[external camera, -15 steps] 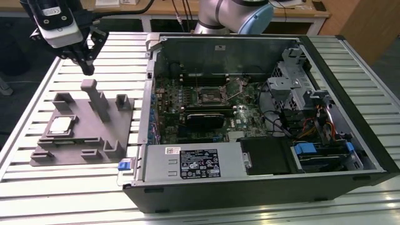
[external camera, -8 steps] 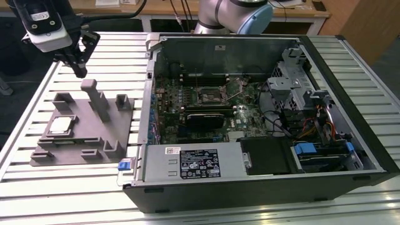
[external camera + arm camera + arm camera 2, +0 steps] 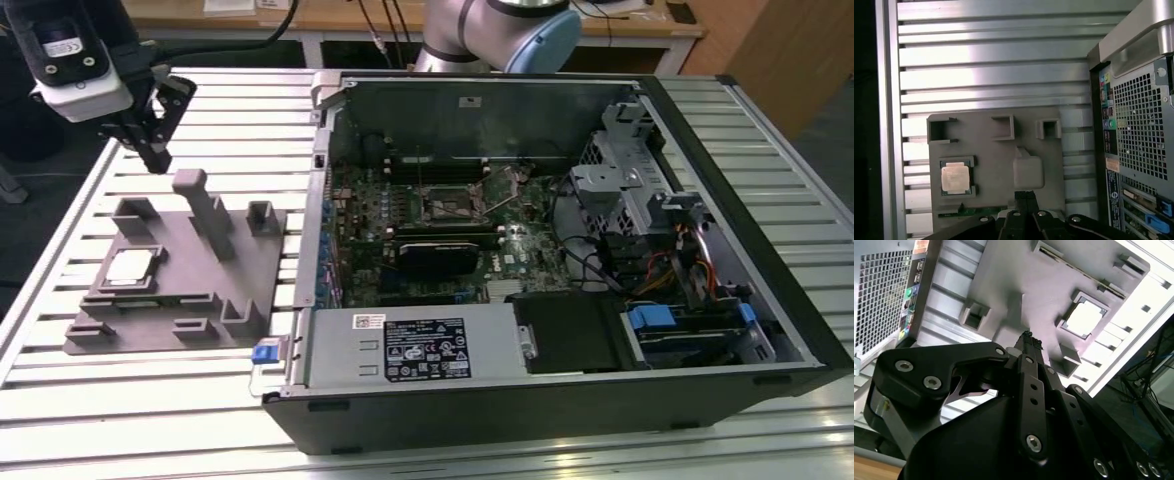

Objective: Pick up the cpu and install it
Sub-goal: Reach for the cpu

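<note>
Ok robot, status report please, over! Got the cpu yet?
End effector shut, empty, over the grey fixture. Cpu seated in that fixture, not picked up. Nothing covering it.

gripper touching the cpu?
Apart. In the exterior view the gripper hangs by the fixture's tall post, and bare fixture separates it from the cpu lying in its pocket.
</note>
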{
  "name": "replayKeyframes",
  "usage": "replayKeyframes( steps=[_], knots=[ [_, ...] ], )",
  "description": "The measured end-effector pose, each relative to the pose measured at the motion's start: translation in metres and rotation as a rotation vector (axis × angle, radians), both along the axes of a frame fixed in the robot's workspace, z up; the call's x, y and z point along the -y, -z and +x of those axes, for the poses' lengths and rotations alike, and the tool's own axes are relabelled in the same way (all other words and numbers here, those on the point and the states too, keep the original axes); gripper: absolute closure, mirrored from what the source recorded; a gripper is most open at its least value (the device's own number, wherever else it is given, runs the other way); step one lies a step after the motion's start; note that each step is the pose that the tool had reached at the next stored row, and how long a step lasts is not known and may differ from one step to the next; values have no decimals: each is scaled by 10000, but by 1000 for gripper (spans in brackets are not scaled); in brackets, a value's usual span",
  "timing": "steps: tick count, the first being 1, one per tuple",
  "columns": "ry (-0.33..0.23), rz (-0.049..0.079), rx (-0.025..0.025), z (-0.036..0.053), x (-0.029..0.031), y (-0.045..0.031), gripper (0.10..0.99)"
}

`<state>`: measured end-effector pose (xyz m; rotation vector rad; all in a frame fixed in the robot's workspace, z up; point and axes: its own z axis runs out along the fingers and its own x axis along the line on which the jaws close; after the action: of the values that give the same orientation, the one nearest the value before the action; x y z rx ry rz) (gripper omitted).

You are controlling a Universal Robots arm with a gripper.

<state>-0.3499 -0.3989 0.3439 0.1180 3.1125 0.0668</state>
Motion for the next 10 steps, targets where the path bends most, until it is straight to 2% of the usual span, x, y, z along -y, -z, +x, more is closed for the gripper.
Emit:
replayKeyframes(
  steps=[10],
  knots=[
    [0,-2,0,-227,-9,124,980]
  ],
)
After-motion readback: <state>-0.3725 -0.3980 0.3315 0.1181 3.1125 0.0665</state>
